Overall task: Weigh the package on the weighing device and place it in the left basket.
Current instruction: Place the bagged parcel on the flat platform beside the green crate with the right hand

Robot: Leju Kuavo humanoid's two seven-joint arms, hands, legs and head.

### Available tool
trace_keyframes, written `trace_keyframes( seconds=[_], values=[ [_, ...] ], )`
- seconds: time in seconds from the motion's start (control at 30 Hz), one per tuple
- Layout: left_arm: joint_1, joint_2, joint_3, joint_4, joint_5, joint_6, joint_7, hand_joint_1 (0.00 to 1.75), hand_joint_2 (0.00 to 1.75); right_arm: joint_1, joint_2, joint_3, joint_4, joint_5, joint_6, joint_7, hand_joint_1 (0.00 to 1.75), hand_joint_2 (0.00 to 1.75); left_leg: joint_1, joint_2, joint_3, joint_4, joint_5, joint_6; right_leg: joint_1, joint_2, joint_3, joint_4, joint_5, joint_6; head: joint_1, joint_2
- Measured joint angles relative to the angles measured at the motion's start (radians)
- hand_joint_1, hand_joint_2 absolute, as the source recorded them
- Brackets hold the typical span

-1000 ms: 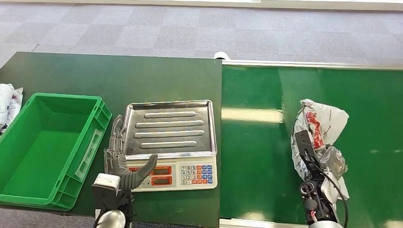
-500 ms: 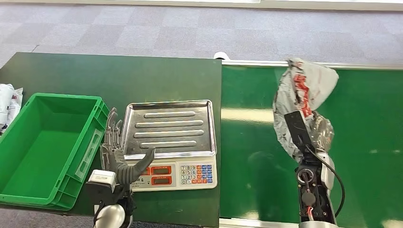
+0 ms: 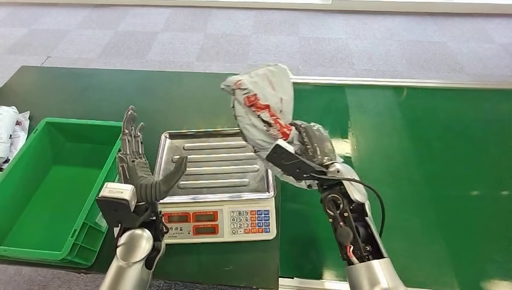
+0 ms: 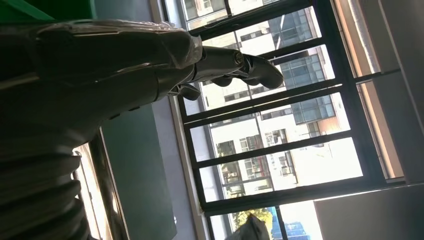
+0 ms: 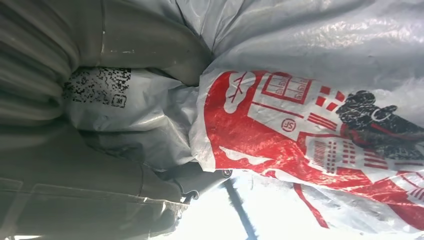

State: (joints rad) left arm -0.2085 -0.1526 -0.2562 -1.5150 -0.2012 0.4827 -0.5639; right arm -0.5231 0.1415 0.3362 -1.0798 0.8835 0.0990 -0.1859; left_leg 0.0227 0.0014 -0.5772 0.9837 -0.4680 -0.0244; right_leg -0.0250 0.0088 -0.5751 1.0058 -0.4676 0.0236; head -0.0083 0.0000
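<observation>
On the dark green table [image 3: 90, 90], a green basket [image 3: 36, 241] is seen at the left with bare inner floor, and a weighing device [image 3: 217, 211] beside it, its steel tray unloaded. Above the tray's right edge, the grey and red package [image 3: 262, 112] is gripped by the right hand [image 3: 308, 148]. The left hand [image 3: 142, 172] is raised between basket and scale, fingers spread, nothing held

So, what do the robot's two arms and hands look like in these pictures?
Both arms are silver tubes near the camera. The right arm has a black open section with round joints, red wiring low down and a black cable looping beside it. The right hand is dark grey, with a flat black plate at its wrist. The left hand has dark fingers, a thick grey thumb and a pale grey box at its wrist.
</observation>
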Motion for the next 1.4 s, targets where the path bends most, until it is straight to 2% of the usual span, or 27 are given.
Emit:
trace_keyframes(
  seconds=[0.27, 0.3, 0.4, 0.43, 0.63, 0.9, 1.03, 1.2, 1.4],
  values=[
    [-0.003, 0.007, 0.113, -0.003, -0.002, 0.020, 0.024, 0.00, 1.75, -0.122, 0.117, 0.203, 0.251, 0.004, 0.043, -0.057, 1.75, 1.75, 0.001, 0.000, -0.001, 0.000, 0.000, -0.001, 0.001, 0.000, -0.001, 0.002, -0.001, -0.001, 0.000, 0.000],
    [0.003, 0.008, 0.126, -0.007, -0.001, 0.019, 0.025, 0.00, 1.75, -0.130, 0.126, 0.220, 0.278, 0.003, 0.041, -0.057, 1.37, 1.75, 0.001, 0.000, -0.001, 0.000, 0.000, -0.001, 0.001, 0.000, -0.001, 0.001, -0.001, -0.001, 0.000, 0.000],
    [0.021, 0.009, 0.157, -0.020, 0.004, 0.013, 0.029, 0.00, 1.75, -0.144, 0.146, 0.254, 0.348, -0.003, 0.021, -0.056, 0.07, 1.75, 0.001, 0.000, -0.001, 0.000, 0.000, -0.001, 0.001, -0.001, -0.001, 0.001, -0.001, -0.001, 0.000, 0.000],
    [0.027, 0.009, 0.167, -0.026, 0.005, 0.010, 0.029, 0.00, 1.75, -0.148, 0.150, 0.261, 0.369, -0.003, 0.006, -0.055, 0.00, 1.75, 0.001, 0.000, -0.001, 0.000, 0.000, -0.001, 0.001, -0.001, -0.001, 0.001, -0.001, -0.001, 0.001, 0.000],
    [0.071, 0.006, 0.211, -0.072, -0.003, 0.008, 0.030, 0.00, 1.75, -0.162, 0.164, 0.282, 0.441, -0.005, -0.109, -0.043, 0.00, 1.75, 0.000, 0.000, -0.001, 0.000, 0.000, 0.000, 0.001, 0.000, -0.001, 0.001, -0.001, -0.001, 0.000, 0.000],
    [0.106, -0.003, 0.242, -0.121, -0.019, -0.013, 0.027, 0.00, 1.75, -0.160, 0.166, 0.276, 0.453, -0.045, -0.185, -0.081, 0.00, 1.75, 0.001, 0.000, -0.001, 0.000, 0.000, -0.001, 0.001, 0.000, -0.002, 0.001, -0.001, -0.001, 0.000, 0.000],
    [0.121, -0.003, 0.243, -0.139, -0.024, -0.110, 0.041, 0.00, 1.75, -0.118, 0.167, 0.236, 0.374, -0.202, -0.165, -0.224, 0.00, 1.75, 0.001, 0.000, -0.001, 0.000, 0.000, -0.001, 0.001, 0.000, -0.002, 0.001, -0.001, -0.001, 0.000, 0.000],
    [0.127, -0.004, 0.235, -0.145, -0.041, -0.167, 0.053, 0.00, 1.75, -0.083, 0.166, 0.205, 0.276, -0.279, -0.134, -0.262, 0.00, 1.75, 0.001, 0.000, -0.001, 0.000, 0.000, -0.001, 0.001, 0.000, -0.002, 0.001, -0.001, -0.001, 0.000, 0.000],
    [0.136, -0.001, 0.190, -0.142, -0.125, -0.289, 0.088, 0.00, 1.75, -0.015, 0.165, 0.179, 0.100, -0.457, -0.115, -0.328, 0.00, 1.75, 0.001, 0.001, -0.001, 0.000, 0.000, -0.001, 0.001, 0.000, -0.002, 0.001, -0.001, -0.001, 0.000, 0.000]
  ],
)
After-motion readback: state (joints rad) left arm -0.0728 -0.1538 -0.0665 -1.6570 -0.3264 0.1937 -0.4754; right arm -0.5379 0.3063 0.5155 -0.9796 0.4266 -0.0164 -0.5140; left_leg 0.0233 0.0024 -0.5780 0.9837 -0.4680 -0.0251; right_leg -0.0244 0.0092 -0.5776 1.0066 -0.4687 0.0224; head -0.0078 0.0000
